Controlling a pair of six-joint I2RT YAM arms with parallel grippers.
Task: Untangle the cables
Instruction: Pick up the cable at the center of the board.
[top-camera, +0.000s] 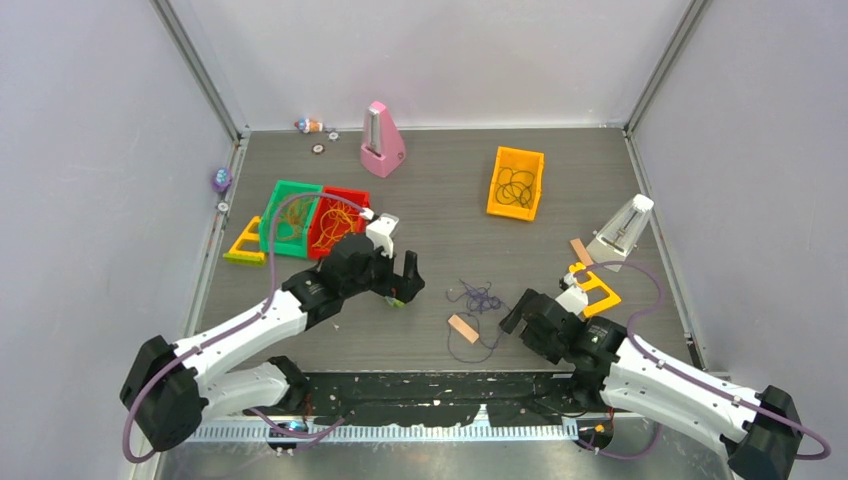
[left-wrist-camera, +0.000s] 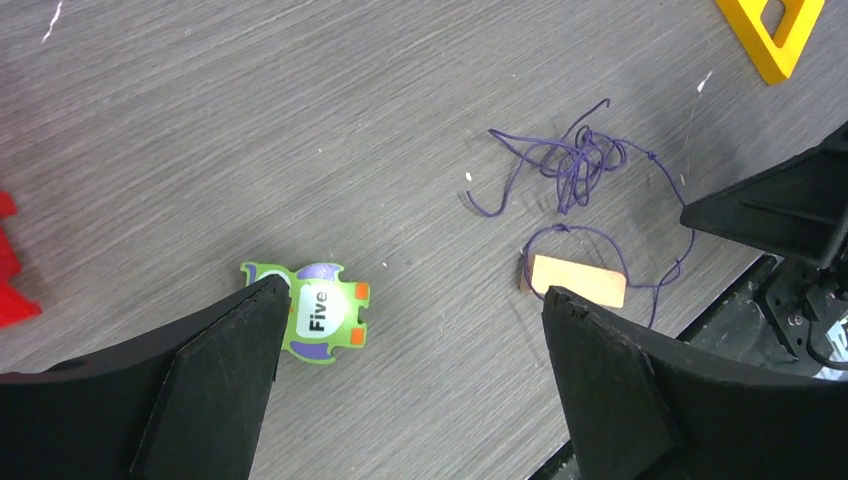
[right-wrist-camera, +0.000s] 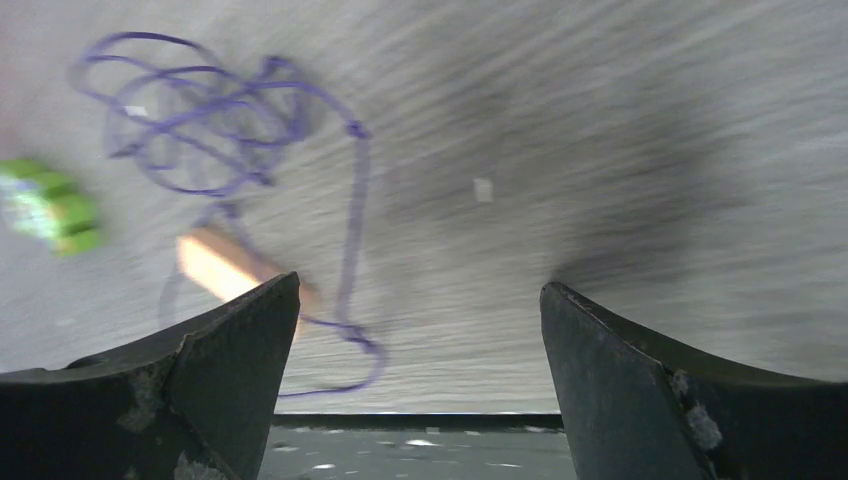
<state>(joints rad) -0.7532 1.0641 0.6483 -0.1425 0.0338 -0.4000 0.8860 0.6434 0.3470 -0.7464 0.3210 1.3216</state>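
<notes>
The purple cables (left-wrist-camera: 580, 160) are lying just ahead-left of the right gripper (right-wrist-camera: 420, 295), farther ahead-right of the left gripper (left-wrist-camera: 412, 300); both are standing spread wide, empty.

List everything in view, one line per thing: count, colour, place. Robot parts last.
purple cable: one, purple, loose tangle, centre front
tan strip: two, tan; one beside that cable, another further right
green tile: one, green, marked "Five", left of the cable
yellow bin: one, yellow, back right, dark cable inside
red bin: one, red, left, orange-yellow cables inside
green bin: one, green, beside the red bin, on its left
pink metronome: one, pink, back centre
white metronome: one, white, right edge
yellow frame: two, yellow; one far left, one front right
left gripper: one, black, open, empty
right gripper: one, black, open, empty
</notes>
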